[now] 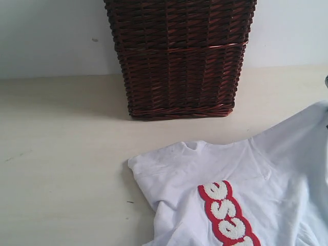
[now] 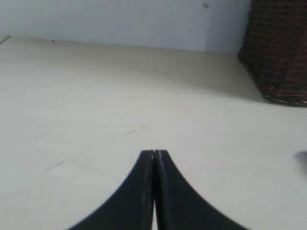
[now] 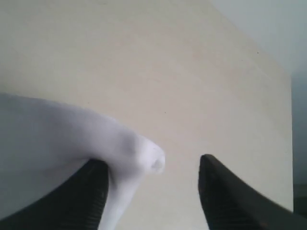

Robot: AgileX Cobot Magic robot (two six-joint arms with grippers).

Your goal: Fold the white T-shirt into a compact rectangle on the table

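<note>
Near right on table (image 1: 61,154), before basket (image 1: 179,56): rumpled T-shirt (image 1: 246,174), red lettering up. Released right gripper (image 3: 153,167), jaws apart, cloth draped against one finger (image 3: 91,191). Clenched left gripper (image 2: 154,155) above table.

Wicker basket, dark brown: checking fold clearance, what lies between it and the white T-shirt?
Only bare pale beige table, per the exterior view, separates the dark brown wicker basket and white T-shirt.

White T-shirt (image 1: 246,174) rumpled on beige table (image 1: 61,169), red lettered band showing
</note>
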